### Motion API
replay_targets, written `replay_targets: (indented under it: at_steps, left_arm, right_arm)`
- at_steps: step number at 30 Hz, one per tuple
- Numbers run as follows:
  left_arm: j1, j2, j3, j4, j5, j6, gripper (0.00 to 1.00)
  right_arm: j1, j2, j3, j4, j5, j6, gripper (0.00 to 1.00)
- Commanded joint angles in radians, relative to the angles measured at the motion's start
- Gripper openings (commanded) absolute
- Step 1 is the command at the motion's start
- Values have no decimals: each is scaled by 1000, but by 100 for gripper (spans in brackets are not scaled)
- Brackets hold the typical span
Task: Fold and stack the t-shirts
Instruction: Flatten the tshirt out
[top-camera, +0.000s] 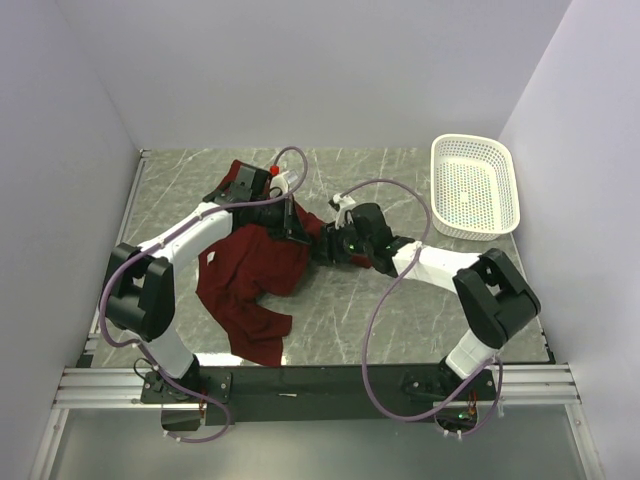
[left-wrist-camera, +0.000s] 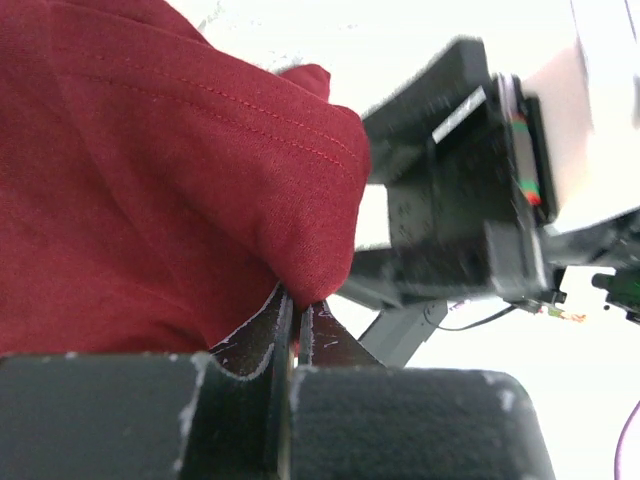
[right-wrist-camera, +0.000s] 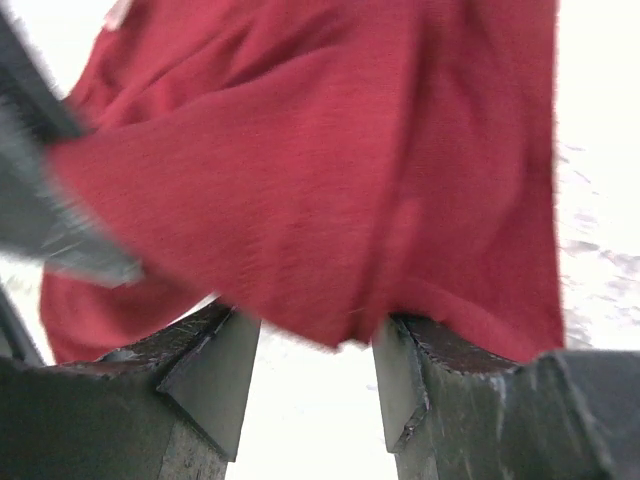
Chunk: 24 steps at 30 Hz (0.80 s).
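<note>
T-shirt (top-camera: 245, 285) sits bunched left of centre on the bench (top-camera: 400, 320), one hem lifted. That hem is pinched tight in the left end effector (left-wrist-camera: 298, 305). The right end effector (right-wrist-camera: 315, 345) is half open, cloth hanging just at it, ungripped. Risk imo: it closes on air, or the lone pinch slips and the shirt flops.

T-shirt (top-camera: 250, 285): part covered by left arm (top-camera: 190, 235) from above; cut by top and left edges in left wrist view; blurred in right wrist view.
Neck tag (top-camera: 212, 258): too small to read.
Dark shape (right-wrist-camera: 45, 190), left edge of right wrist view: blurred, unidentified.
</note>
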Motion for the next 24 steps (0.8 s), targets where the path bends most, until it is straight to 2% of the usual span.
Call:
replay_targets:
  at_steps: [1, 12, 15, 18, 19, 21, 22, 23, 24]
  left_arm:
    - [9, 9, 46, -5, 70, -4, 1]
    - [16, 22, 80, -24, 102, -1, 1]
    - [16, 16, 74, -22, 103, -2, 1]
    - [18, 13, 63, -16, 105, -4, 1]
    - [18, 15, 62, -14, 103, -4, 1]
    - [19, 16, 60, -11, 105, -4, 1]
    - [19, 18, 60, -11, 103, -4, 1]
    - [19, 18, 60, -11, 103, -4, 1]
    - [21, 18, 60, -11, 99, -2, 1]
  right_arm:
    - [7, 28, 49, 29, 104, 41, 54]
    - [11, 77, 65, 73, 121, 70, 53]
    - [12, 89, 74, 94, 143, 68, 49]
    - [10, 72, 59, 119, 131, 50, 35]
    - [10, 65, 51, 124, 121, 47, 26]
    - [10, 31, 25, 134, 89, 21, 15]
    - [8, 16, 13, 137, 78, 16, 5]
    - [8, -22, -10, 137, 69, 10, 0]
    - [8, -44, -21, 136, 48, -13, 0]
